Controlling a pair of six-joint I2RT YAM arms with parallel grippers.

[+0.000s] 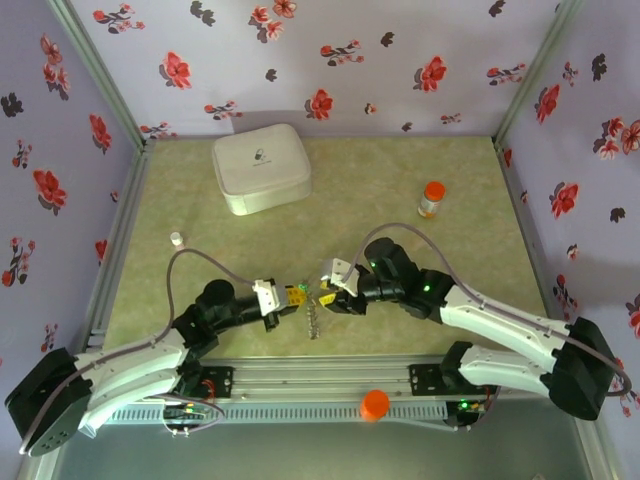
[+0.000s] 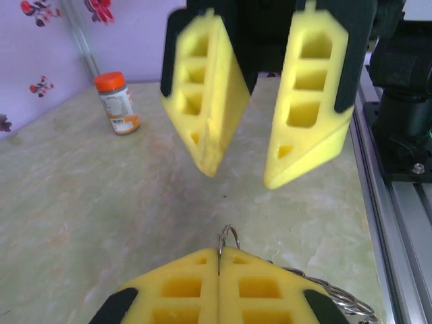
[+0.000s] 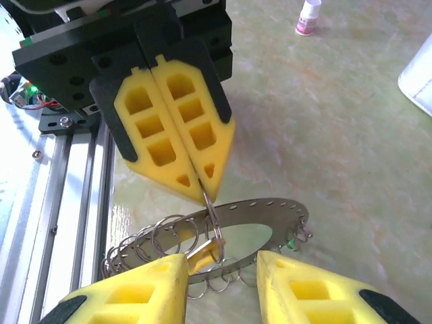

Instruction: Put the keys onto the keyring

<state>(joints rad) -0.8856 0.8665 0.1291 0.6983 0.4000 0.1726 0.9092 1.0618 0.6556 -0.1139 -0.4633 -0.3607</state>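
The keyring (image 3: 273,208) sits between both jaws, the box (image 1: 260,170) far behind.

You won't find a word or number here that you can actually read. The white rounded box (image 1: 260,170) at the back of the tabletop (image 1: 350,190) carries a small dark mark on its lid, too small to tell as a logo or lettering. The orange-capped bottle (image 2: 118,104) wears a white and orange label whose fine print is only a blur. The small white bottle (image 3: 309,17) has a pink band around it, and whatever is printed there is illegible.
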